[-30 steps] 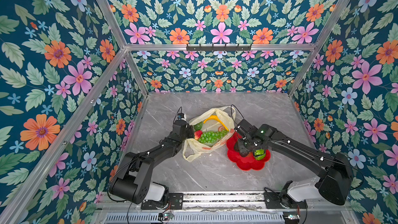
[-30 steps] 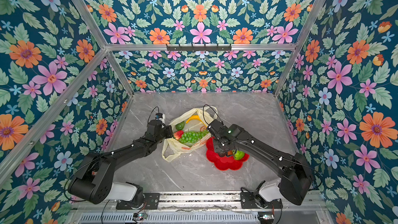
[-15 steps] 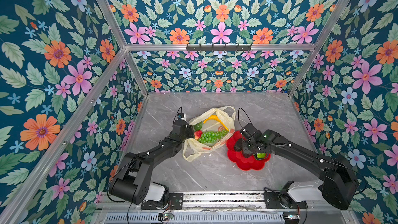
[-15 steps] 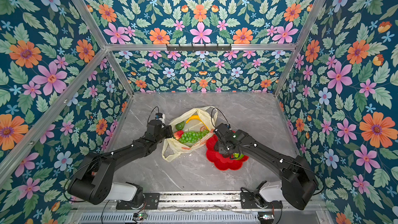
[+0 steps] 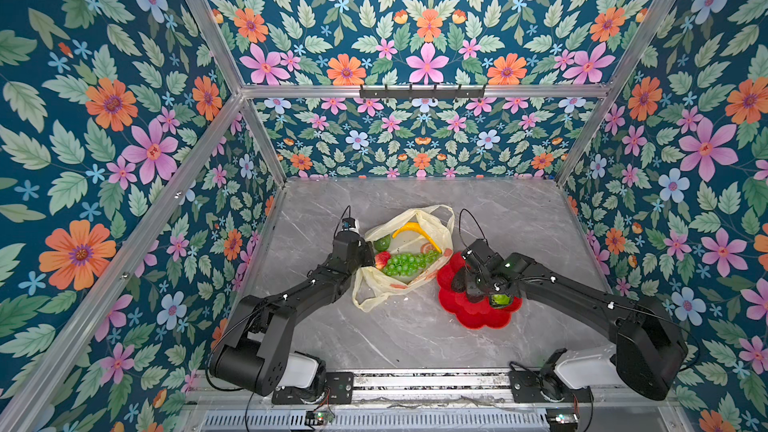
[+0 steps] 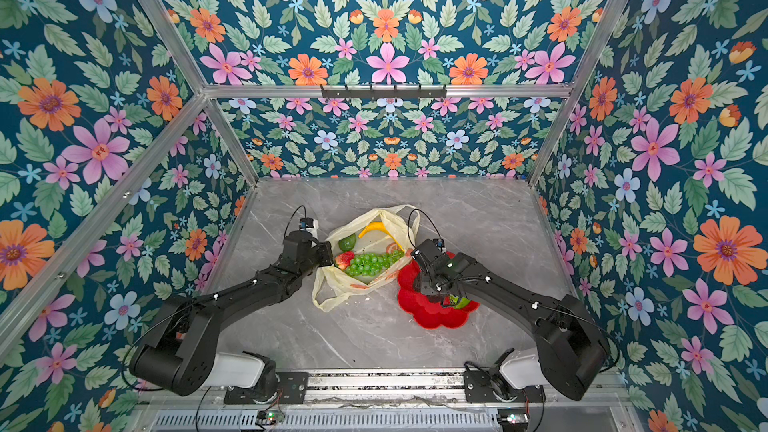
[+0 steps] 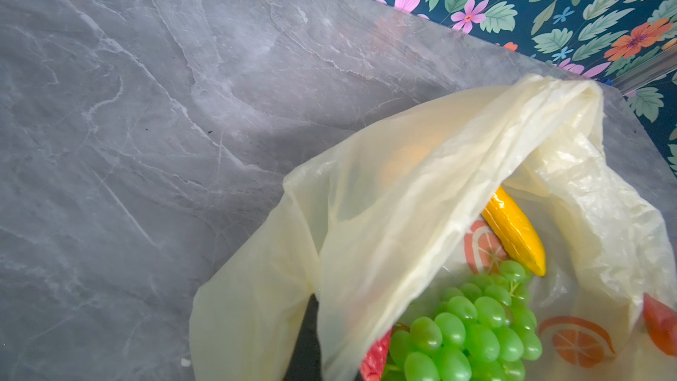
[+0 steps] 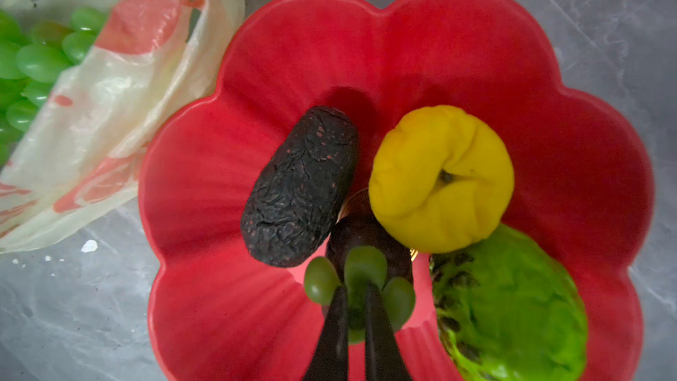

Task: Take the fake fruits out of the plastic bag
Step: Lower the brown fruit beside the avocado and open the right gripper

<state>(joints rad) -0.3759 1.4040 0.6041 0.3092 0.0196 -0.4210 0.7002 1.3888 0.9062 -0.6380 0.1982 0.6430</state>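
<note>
Grey marble tabletop (image 5: 374, 338), walled pen. The plastic bag (image 5: 374, 284) lay open near the table's middle: thin, crinkled, cream-yellow film with orange slice prints, its loop handles slack. The red flower-shaped plate (image 5: 473, 317) sat just beside the bag on the right arm's side, the bag's edge at the plate rim. The left gripper (image 5: 368, 253) stood at the opposite side of the bag, clenched on the rim; in the left wrist view the film draped up over a dark finger, holding the mouth open. Inside the bag: the large green grape bunch (image 5: 403, 264), glossy; the yellow banana (image 5: 415, 230) at the far side; a dark green fruit (image 5: 382, 243) and a red strawberry (image 5: 382, 259) close to the left gripper. Out of the bag, on the plate: the bumpy bright green fruit (image 8: 513, 302), a dark wrinkled avocado (image 8: 300, 188) and a yellow lemon (image 8: 439, 177), crowded together. The right gripper (image 8: 355, 291) hung over the plate, pinched on the green cap of a dark purple fruit, not yet let go. Judged roughly halfway: three fruits out and a dark purple one arriving, four items left in the bag.
</note>
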